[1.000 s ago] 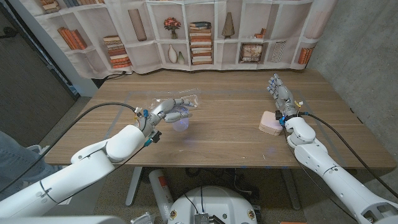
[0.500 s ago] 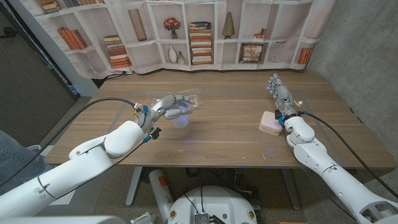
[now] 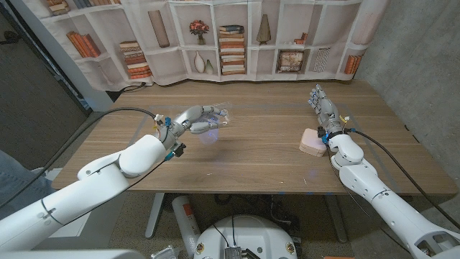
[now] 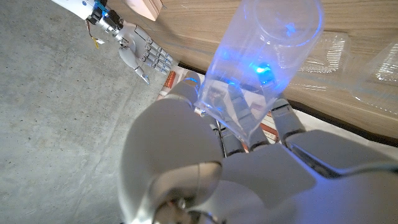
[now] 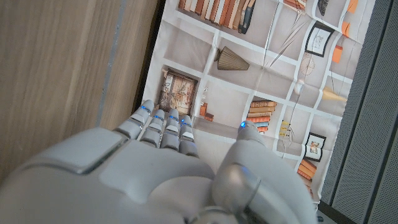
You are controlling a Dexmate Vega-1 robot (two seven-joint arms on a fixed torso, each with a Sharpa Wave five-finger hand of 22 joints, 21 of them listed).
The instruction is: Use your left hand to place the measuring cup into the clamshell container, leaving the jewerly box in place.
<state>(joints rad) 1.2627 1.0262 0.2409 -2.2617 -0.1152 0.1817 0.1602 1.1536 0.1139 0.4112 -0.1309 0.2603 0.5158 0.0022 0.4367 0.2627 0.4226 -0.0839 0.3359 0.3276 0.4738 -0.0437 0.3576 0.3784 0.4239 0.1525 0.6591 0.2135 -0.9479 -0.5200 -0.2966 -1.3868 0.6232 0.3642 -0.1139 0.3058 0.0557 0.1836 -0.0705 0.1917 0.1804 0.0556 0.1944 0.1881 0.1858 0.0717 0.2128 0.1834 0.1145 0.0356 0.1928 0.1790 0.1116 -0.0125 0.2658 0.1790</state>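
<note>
My left hand [image 3: 195, 119] grips the clear measuring cup [image 3: 207, 129], which glows blue, and holds it over the near edge of the transparent clamshell container [image 3: 224, 114] on the table's left half. In the left wrist view the measuring cup [image 4: 261, 62] sticks out from my fingers, with the clamshell container [image 4: 367, 62] on the wood just beyond it. The pink jewelry box [image 3: 312, 142] sits on the right side of the table. My right hand [image 3: 322, 108] is just behind the box with its fingers straight and nothing in them.
The wooden table [image 3: 259, 155] is backed by a curtain printed with bookshelves [image 3: 230, 43]. The left wrist view also catches my right hand [image 4: 140, 53] and a corner of the jewelry box [image 4: 146, 7]. A grey wall borders the right side.
My left hand has lifted the measuring cup slightly. The right hand and the jewelry box have stayed put.
</note>
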